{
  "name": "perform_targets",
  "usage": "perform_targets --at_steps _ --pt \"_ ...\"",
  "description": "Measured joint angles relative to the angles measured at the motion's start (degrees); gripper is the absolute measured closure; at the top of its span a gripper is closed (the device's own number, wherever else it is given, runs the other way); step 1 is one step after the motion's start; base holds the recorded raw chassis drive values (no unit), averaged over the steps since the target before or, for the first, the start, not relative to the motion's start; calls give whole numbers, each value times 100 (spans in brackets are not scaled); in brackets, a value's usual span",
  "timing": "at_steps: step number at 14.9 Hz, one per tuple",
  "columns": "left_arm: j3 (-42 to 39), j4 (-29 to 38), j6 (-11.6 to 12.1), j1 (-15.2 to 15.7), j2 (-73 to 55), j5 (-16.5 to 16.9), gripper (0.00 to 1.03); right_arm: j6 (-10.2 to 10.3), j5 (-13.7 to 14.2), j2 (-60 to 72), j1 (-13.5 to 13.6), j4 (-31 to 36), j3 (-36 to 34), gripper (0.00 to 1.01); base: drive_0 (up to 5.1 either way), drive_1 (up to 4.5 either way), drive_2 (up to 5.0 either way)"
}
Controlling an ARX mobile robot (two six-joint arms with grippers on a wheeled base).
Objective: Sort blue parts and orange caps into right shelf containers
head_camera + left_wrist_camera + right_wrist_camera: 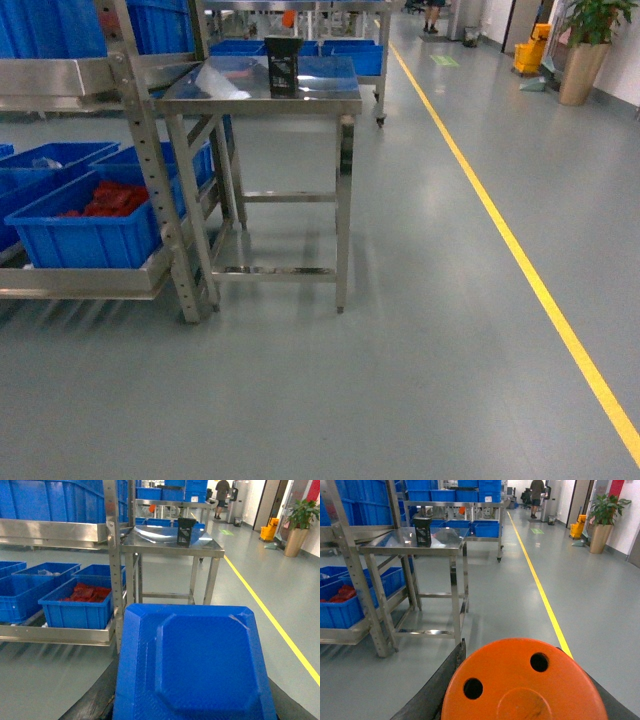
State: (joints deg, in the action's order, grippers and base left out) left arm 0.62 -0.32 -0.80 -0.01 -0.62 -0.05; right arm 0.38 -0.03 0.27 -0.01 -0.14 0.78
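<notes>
The left wrist view is filled at the bottom by a moulded blue plastic part (200,665) with a raised octagonal panel on its face. It lies directly in front of the left wrist camera. The left gripper's fingers are most likely clamped on the part.

The right wrist view is filled at the bottom by a round orange plastic cap (525,685) with two small holes in its face. It sits directly in front of the right wrist camera, with dark material showing along its left edge. The right gripper's fingers are most likely clamped on the cap.

Neither arm appears in the head view.

A steel rack with perforated uprights (140,150) stands at the left of the head view. On its lower shelf sit bright blue open-top plastic crates (90,240); the nearest holds red items (110,198). Both held items are well apart from these crates.

Just beside the rack, on its right, stands a stainless steel table (262,98). A small black box (283,66) stands upright on its top.

A yellow floor line (520,260) runs along the grey floor to the right. A potted plant (585,45) stands at the far right.
</notes>
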Motion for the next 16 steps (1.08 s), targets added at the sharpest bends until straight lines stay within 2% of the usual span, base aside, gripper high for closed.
perform_targets --at_steps 16 --pt "0 -2 0 0 0 -4 60 0 2 0 0 13 0 57 -3 420 -426"
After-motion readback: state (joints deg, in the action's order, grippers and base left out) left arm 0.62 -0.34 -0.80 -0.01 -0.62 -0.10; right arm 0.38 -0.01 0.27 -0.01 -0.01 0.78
